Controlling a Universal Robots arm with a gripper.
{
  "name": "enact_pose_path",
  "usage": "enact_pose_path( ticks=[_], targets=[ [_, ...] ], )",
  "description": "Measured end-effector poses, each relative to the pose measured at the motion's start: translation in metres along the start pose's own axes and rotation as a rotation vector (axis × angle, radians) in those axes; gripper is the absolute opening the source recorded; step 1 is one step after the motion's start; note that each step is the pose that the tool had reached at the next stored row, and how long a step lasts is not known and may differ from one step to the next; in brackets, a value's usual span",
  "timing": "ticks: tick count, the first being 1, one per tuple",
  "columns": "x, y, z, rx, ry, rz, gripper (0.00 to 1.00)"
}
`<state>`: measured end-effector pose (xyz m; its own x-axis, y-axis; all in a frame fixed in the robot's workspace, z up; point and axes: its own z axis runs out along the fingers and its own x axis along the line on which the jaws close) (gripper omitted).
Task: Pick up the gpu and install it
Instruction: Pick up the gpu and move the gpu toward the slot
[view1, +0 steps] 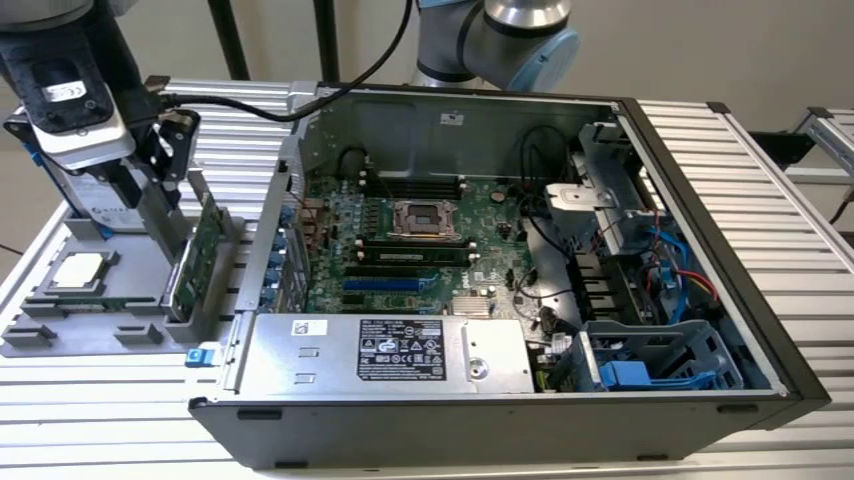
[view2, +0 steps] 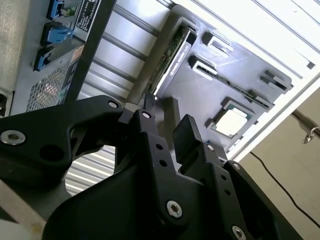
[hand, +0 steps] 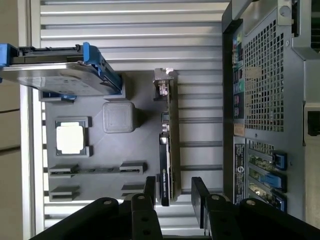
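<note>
Exterior view: pincer (view1: 158, 215) at exterior view's left, over grey tray (view1: 80, 335) on slatted tabletop (view1: 747, 190). Gpu (view1: 191, 262) stands on edge in tray slot, on the side nearest the open PC case (view1: 534, 425), which takes centre and right of frame. First wrist view: pincer spread, fingers (hand: 200, 195) either side of gpu's end, gaps showing, nothing pinched. Cpu (view1: 78, 270) lies flat in tray pocket. Hard drive (hand: 55, 75) with blue rails stands in tray.

Green gpu (hand: 167, 150) upright on edge
</note>
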<state>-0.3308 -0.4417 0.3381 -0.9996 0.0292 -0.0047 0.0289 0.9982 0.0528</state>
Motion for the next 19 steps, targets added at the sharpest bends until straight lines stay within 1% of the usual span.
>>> enact_pose_path(
  ticks=[19],
  targets=[
    [0.0000, -0.0005, 0.0082, 0.0000, 0.0000, 0.000, 1.00]
  ],
)
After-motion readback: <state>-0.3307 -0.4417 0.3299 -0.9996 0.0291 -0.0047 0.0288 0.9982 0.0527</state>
